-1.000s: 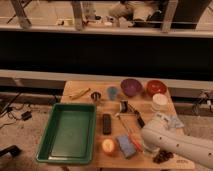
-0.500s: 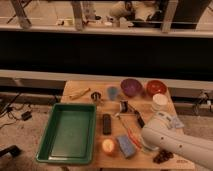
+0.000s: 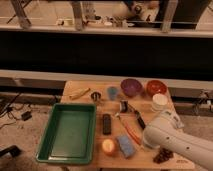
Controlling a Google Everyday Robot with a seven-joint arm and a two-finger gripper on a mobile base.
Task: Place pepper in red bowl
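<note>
Apparently reaching, the white arm [image 3: 165, 135] at lower right hides the gripper, slightly open, beside the unheld pepper [image 3: 131, 134], well apart from the red bowl [image 3: 156, 87].

Green tray [image 3: 70, 132], purple bowl [image 3: 131, 86], red bowl [image 3: 156, 87]

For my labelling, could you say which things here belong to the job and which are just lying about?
Job: pepper, red bowl, gripper, slightly open, low at the near right of the table.
Lying about: purple bowl, white container, green tray, orange fruit, blue sponge, blue cup.
</note>
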